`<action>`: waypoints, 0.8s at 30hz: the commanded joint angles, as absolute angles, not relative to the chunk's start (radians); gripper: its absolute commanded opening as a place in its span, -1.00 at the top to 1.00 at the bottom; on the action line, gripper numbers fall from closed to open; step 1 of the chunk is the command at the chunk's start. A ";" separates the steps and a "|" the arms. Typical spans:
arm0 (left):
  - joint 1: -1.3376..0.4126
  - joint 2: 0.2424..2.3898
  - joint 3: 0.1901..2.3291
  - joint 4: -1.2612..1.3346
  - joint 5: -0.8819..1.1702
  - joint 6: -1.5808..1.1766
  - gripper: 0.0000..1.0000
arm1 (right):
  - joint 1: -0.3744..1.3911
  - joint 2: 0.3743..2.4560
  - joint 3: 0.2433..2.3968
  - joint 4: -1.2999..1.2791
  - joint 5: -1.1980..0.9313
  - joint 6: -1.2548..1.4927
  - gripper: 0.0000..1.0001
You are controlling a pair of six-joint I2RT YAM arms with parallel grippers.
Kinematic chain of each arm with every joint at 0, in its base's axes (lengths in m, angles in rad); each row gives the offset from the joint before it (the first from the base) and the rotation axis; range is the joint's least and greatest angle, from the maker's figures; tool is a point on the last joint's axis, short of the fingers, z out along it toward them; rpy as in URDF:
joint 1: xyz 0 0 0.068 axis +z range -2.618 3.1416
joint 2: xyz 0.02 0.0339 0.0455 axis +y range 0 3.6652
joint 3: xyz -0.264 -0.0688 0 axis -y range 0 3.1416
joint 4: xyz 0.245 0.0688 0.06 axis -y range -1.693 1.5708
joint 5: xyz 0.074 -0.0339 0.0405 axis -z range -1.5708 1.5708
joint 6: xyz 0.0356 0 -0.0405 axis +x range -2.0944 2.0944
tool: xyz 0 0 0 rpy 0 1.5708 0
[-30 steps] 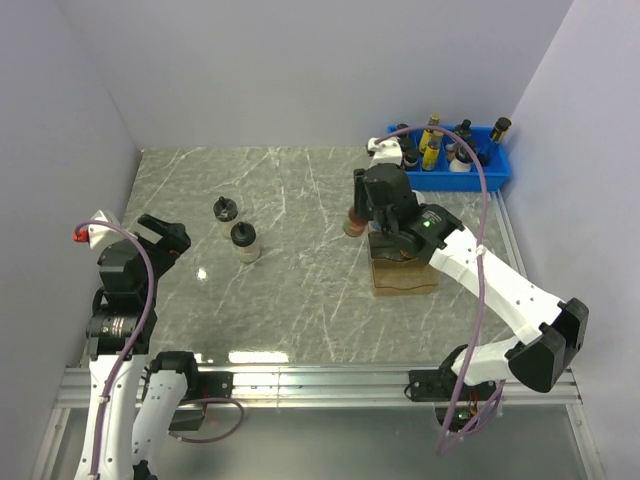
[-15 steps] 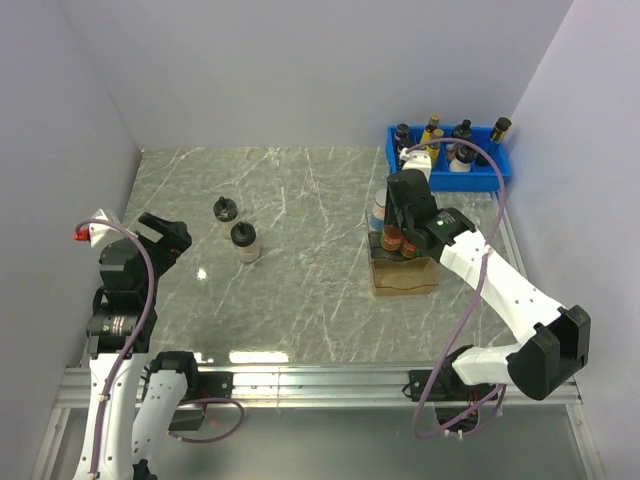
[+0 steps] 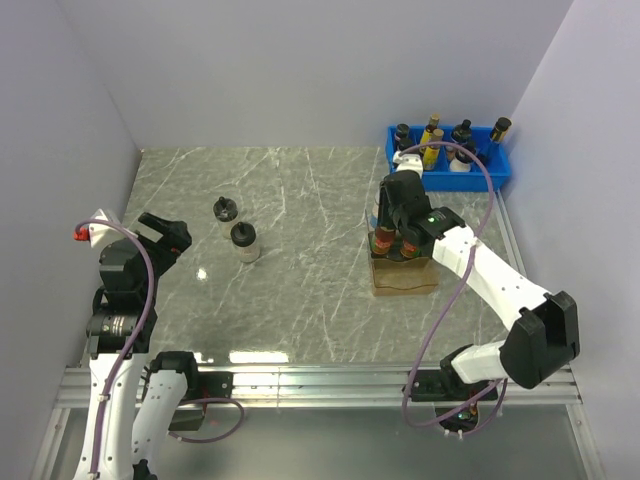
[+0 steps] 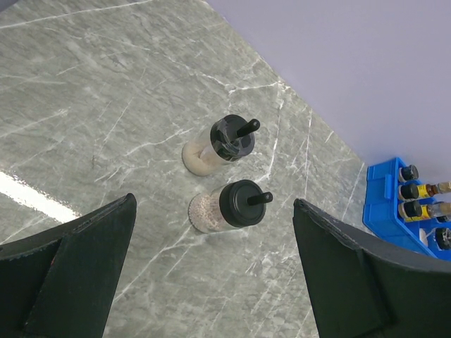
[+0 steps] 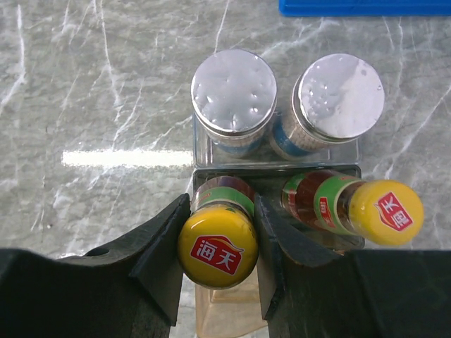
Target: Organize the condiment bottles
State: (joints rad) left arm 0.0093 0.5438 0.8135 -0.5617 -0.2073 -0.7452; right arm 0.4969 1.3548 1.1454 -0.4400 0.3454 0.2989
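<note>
My right gripper is shut on a brown sauce bottle with a yellow cap, which stands in the left slot of a clear rack. A second yellow-capped sauce bottle sits in the slot to its right. Two white silver-lidded jars stand in the rack's far row. In the top view the right gripper is over the rack. Two black-capped little bottles stand on the table at left. My left gripper is open and empty, raised above them.
A blue bin crowded with dark and yellow bottles stands at the back right corner, just behind the rack. Walls close in the table on the left, back and right. The black-capped bottles stand in the left middle of the marble table.
My right gripper has carried the yellow-capped sauce bottle rightward from beside the rack and brought it down into the rack's left slot. The left arm has not moved.
</note>
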 commanded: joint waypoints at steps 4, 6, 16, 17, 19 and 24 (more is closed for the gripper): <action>0.008 0.537 0.810 -0.531 -0.209 -0.738 -0.99 | 0.494 1.368 1.155 -0.301 0.370 0.305 1.00; 0.008 0.538 0.808 -0.529 -0.207 -0.741 -0.99 | 0.494 1.376 1.146 -0.298 0.374 0.301 1.00; 0.008 0.534 0.804 -0.529 -0.206 -0.739 -0.99 | 0.492 1.413 1.149 -0.313 0.365 0.311 -0.13; 0.008 0.534 0.804 -0.528 -0.204 -0.739 -0.99 | 0.492 1.417 1.154 -0.314 0.365 0.313 -0.21; 0.008 0.532 0.802 -0.525 -0.201 -0.739 -0.99 | 0.492 1.416 1.161 -0.321 0.365 0.311 -0.40; 0.008 0.532 0.807 -0.528 -0.202 -0.738 -0.99 | 0.492 1.394 1.213 -0.368 0.382 0.316 -0.77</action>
State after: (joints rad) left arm 0.0093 0.5404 0.8059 -0.5583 -0.2073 -0.7452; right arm 0.4965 1.4174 1.1458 -0.3794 0.3515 0.3099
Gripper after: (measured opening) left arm 0.994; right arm 0.870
